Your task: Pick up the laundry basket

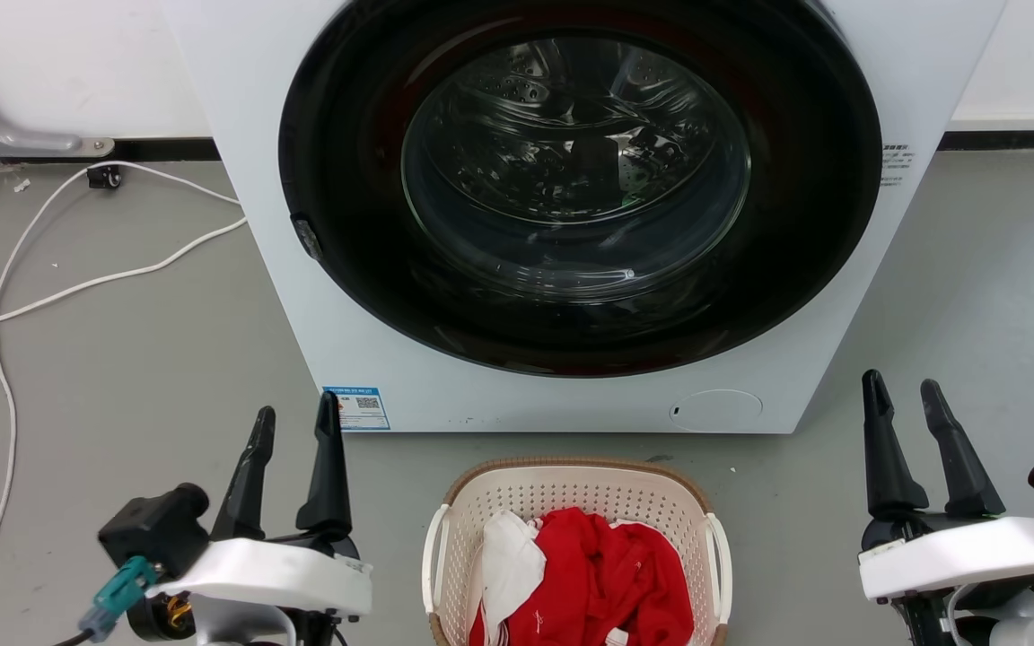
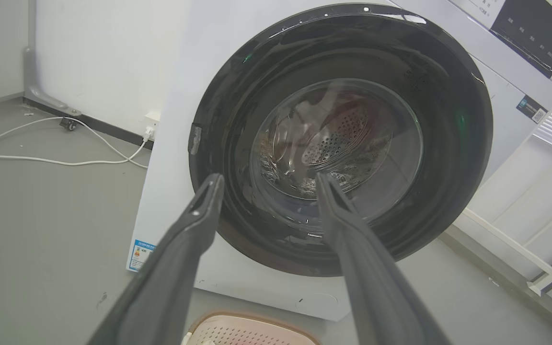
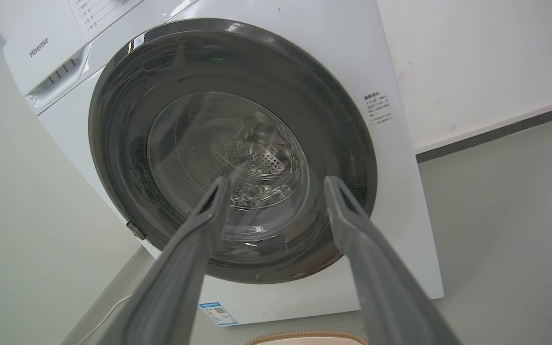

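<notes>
Across the upper left of the right wrist view, the washing machine [image 3: 400, 57] carries the word "Hisense" [image 3: 39, 47] in grey on its white top panel, the one piece of writing I can read. A blue-and-white sticker [image 1: 355, 408] with a QR code sits at the lower left corner of its front in the head view, its print too small to make out, as is the printed label [image 1: 897, 166] at the right edge of the front. The dark control panel [image 2: 534, 33] at the upper right of the left wrist view shows pale characters that I cannot read. Behind the round glass door [image 1: 571, 188], reflections blur the drum. The laundry basket [image 1: 571, 493] stands on the grey floor [image 1: 122, 377] at the lower centre of the head view, just in front of the machine, its near end cut off by the bottom edge. A red garment [image 1: 607, 565] and a white cloth [image 1: 508, 565] lie inside, hiding its bottom. My left gripper [image 1: 297, 408] at the lower left and my right gripper [image 1: 901, 384] at the lower right flank it, each with fingers spread apart and holding nothing.
</notes>
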`<state>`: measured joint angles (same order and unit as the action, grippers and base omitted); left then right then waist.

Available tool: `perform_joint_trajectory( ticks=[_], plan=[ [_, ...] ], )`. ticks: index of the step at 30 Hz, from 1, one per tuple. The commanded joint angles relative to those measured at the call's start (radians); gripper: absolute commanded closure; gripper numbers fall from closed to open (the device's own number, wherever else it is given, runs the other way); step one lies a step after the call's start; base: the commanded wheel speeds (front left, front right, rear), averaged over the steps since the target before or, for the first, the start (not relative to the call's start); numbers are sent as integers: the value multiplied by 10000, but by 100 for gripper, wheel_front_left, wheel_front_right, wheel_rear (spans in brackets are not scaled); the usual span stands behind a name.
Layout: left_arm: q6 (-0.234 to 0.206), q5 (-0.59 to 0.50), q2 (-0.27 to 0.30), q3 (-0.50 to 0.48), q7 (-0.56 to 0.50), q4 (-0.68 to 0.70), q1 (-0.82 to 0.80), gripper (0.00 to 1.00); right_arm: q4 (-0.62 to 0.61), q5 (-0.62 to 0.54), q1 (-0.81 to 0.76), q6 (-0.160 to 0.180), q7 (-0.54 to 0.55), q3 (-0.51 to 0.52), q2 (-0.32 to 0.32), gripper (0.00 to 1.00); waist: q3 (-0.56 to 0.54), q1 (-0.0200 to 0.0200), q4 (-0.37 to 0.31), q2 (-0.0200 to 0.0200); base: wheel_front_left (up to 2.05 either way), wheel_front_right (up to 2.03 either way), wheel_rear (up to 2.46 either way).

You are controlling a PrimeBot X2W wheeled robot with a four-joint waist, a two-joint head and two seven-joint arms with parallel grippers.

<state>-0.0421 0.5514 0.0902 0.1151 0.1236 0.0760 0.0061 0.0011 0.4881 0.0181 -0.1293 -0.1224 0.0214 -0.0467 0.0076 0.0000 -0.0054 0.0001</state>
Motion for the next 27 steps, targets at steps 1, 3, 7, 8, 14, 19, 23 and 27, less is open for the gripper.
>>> perform_joint_trajectory(
  ticks=[1, 3, 7, 8, 14, 19, 23, 27],
  plan=[
    [-164, -399, 193, 235, 108, 190, -76, 0, -84, -432, -3, -18, -113, 14, -44, 0, 6, 0, -4, -1, 0, 0, 0],
    [-334, -693, 356, 505, 162, 226, -124, 0, -44, -651, -26, -18, -162, 9, -45, 0, 13, 0, -12, -1, 0, 0, 0],
    [-742, -1216, 673, 1062, 265, 313, -228, 0, -39, -1098, -39, -19, -275, 169, -46, 0, 18, 0, -31, -1, 0, 0, 0],
    [-864, -1333, 747, 1205, 299, 338, -247, 0, -50, -1245, -43, -19, -300, 197, -45, 0, 17, 0, -34, -1, 0, 0, 0],
    [-1567, -1986, 1219, 2046, 443, 469, -387, 0, 63, -1904, -139, -20, -454, 163, -46, 0, -13, 0, -54, -1, 0, 0, 0],
    [-1973, -2253, 1485, 2663, 571, 290, -412, 0, 145, -2560, -168, -20, -568, 82, -48, 0, -31, 0, -67, -1, 0, 0, 0],
    [-2153, -2428, 1582, 2838, 640, 128, -440, 0, 176, -3008, -204, -21, -644, 23, -48, 0, -37, 0, -68, -1, 0, 0, 0],
    [-2367, -2785, 1711, 3097, 734, 108, -518, 0, 91, -3617, -212, -20, -745, -79, -49, 0, -36, 0, -69, -1, 0, 0, 0]
  ],
)
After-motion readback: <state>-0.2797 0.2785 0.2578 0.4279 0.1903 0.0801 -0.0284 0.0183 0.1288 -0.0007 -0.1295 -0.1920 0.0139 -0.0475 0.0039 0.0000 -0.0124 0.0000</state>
